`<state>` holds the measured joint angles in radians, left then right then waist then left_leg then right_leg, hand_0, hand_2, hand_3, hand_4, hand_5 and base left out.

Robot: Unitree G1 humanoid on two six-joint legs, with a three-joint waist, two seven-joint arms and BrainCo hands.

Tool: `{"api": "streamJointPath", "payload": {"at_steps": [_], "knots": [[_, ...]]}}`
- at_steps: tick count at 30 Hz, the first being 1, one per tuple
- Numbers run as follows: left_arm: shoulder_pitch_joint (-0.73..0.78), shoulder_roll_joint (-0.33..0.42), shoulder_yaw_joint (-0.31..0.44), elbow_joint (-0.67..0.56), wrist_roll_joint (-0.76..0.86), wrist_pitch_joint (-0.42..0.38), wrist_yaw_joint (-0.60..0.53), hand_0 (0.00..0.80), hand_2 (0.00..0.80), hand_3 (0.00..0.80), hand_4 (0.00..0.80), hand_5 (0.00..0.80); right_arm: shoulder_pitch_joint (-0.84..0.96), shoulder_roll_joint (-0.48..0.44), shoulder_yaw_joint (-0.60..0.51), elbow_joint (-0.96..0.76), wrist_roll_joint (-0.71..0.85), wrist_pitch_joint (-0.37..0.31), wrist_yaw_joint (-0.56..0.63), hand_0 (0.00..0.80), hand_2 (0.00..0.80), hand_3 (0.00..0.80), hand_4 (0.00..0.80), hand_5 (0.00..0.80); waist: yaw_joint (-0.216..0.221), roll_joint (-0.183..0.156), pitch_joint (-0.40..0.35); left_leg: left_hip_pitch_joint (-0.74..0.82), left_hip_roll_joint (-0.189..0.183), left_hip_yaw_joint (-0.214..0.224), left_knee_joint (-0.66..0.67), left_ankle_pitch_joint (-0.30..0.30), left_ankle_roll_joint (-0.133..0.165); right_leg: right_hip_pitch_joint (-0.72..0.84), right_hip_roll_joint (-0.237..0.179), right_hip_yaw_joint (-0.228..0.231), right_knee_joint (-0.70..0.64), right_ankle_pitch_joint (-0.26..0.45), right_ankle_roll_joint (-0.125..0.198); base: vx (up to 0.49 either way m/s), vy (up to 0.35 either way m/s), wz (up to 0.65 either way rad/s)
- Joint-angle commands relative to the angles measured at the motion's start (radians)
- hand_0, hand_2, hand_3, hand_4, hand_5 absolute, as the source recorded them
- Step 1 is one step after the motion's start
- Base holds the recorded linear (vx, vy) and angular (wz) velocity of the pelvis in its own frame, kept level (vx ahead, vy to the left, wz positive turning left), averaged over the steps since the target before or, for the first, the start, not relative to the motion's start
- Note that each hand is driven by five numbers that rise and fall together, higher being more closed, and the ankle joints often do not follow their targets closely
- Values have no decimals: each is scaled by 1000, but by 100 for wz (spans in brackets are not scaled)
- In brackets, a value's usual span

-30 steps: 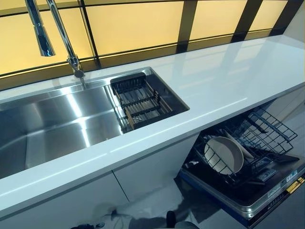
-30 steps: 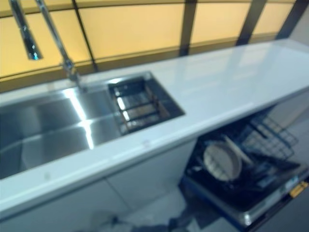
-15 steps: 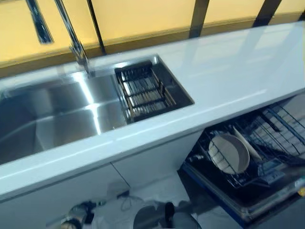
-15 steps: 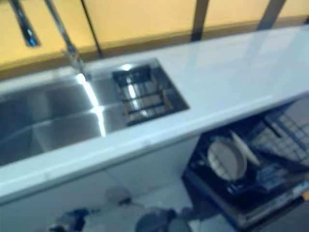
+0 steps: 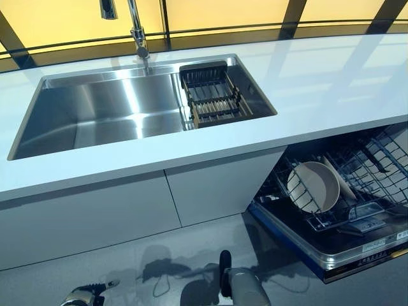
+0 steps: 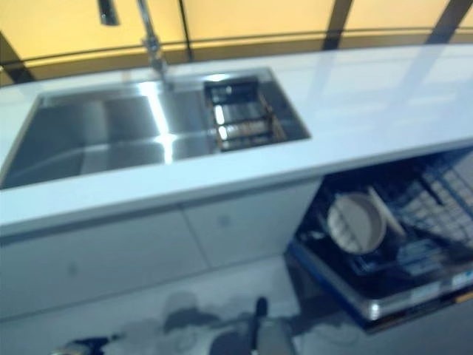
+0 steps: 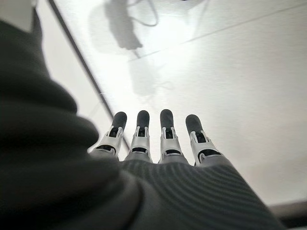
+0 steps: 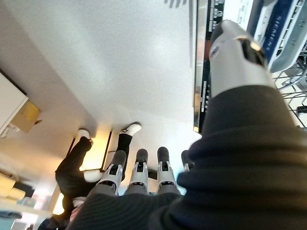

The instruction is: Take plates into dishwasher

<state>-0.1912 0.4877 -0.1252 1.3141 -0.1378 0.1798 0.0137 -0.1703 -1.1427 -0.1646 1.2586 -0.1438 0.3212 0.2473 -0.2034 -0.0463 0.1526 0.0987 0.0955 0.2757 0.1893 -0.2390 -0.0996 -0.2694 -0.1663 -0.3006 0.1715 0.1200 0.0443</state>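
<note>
Plates [image 5: 313, 187] already standing on edge in the lower rack [image 5: 357, 185] of the open dishwasher [image 5: 347, 252], slotted between the tines so that they stay upright and spray can reach both faces: one round beige plate facing outward, a second leaning just behind it. Rack drawn out over the lowered door, below the white worktop [image 5: 319, 83], presumably to keep loading within easy reach. No further plate visible on the worktop or in the steel sink [image 5: 102, 121]; only a dark drainer basket [image 5: 213, 101] sitting at the sink's right end, to the right of the tap [image 5: 135, 29].

Left hand [image 7: 153, 139] hanging low over the pale floor [image 7: 230, 72], fingers straight and relaxed, holding nothing. Right hand [image 8: 139, 172] likewise down at the side, fingers extended and empty, thumb stretched out toward the dishwasher door edge. Both hands clear of the rack, which suggests the loading is done or paused. Person [image 8: 76, 163] standing well apart, seen past the right hand's fingers.
</note>
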Motion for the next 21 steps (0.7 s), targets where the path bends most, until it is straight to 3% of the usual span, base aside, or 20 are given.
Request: {"api": "streamJointPath", "payload": {"at_steps": [1,2,4,6,7,8,10,11,12,13,14,15,18,21], "knots": [[-73,70,-1,-38,15,5,41,0,0,0,0,0,4,65,7,27,45,51,-37,0,0,0,0,0,2,-53,44,184,-99,14,-14,-54,99,-76,26,-6,-232,215,125,-187,-143,33],[-82,92,2,-34,46,16,26,0,0,0,0,0,26,113,12,29,110,57,-66,0,0,0,0,0,1,-66,71,178,-101,-1,-12,-49,116,-79,7,51,-137,237,143,-283,-115,30],[-63,120,4,-17,75,19,10,0,0,0,0,0,53,157,0,23,140,76,-67,0,0,0,0,0,22,-66,85,146,-91,26,-25,-15,137,-57,-34,71,65,225,141,-526,-111,3],[-32,141,16,-9,76,28,0,0,0,0,0,0,61,185,-3,32,138,76,-52,0,0,0,0,0,55,-37,83,85,-47,45,-39,51,141,-18,-61,101,228,166,123,-580,-122,-32],[-15,155,25,-9,74,51,-12,0,0,0,0,0,74,208,-13,35,151,89,-56,0,0,0,0,0,70,-13,81,50,-19,39,-44,84,142,0,-70,157,315,134,111,-504,-196,-35],[5,164,39,0,72,66,-23,0,0,0,0,0,84,234,-22,39,133,94,-73,0,0,0,0,0,90,12,76,8,10,6,-51,121,140,47,-85,216,364,96,93,-523,-273,-22],[50,162,76,31,82,63,-28,0,0,0,0,0,92,277,-31,63,172,101,-135,0,0,0,0,0,132,37,54,-62,38,-69,-32,151,129,157,-122,269,326,35,72,-374,-349,-4],[76,160,103,55,81,50,-29,0,0,0,0,0,91,304,-36,74,184,106,-170,0,0,0,0,0,146,28,40,-90,46,-95,-5,152,120,230,-120,277,230,-25,73,-228,-316,-13],[84,160,111,60,75,44,-26,0,0,0,0,0,90,313,-37,77,189,108,-179,0,0,0,0,0,151,24,32,-101,52,-91,6,154,116,254,-115,257,187,-48,73,-246,-357,-24],[111,149,140,69,41,31,-3,0,0,0,0,0,83,340,-37,81,217,111,-219,0,0,0,0,0,182,-2,19,-116,70,-43,62,134,99,314,-126,149,56,-102,82,-202,-270,-25],[121,142,151,67,27,30,8,0,0,0,0,0,78,351,-35,82,230,106,-244,0,0,0,0,0,191,-11,14,-119,74,-30,78,124,93,323,-136,119,14,-96,89,-272,-340,-63],[140,115,171,57,11,25,12,0,0,0,0,0,59,370,-21,99,231,70,-288,0,0,0,0,0,191,-8,11,-99,99,-26,33,158,66,330,-93,172,-12,-97,109,-201,-232,-98],[124,80,159,34,27,9,-12,0,0,0,0,0,71,375,-36,79,295,59,-301,0,0,0,0,0,198,-15,-7,-95,113,2,-78,240,31,361,-66,129,-114,-97,131,-206,-169,-68],[112,49,134,37,38,6,-13,0,0,0,0,0,67,371,-48,77,277,62,-283,0,0,0,0,0,185,-21,-22,-77,106,10,-141,265,17,358,-53,128,-150,-90,134,-95,-65,-5]]}}
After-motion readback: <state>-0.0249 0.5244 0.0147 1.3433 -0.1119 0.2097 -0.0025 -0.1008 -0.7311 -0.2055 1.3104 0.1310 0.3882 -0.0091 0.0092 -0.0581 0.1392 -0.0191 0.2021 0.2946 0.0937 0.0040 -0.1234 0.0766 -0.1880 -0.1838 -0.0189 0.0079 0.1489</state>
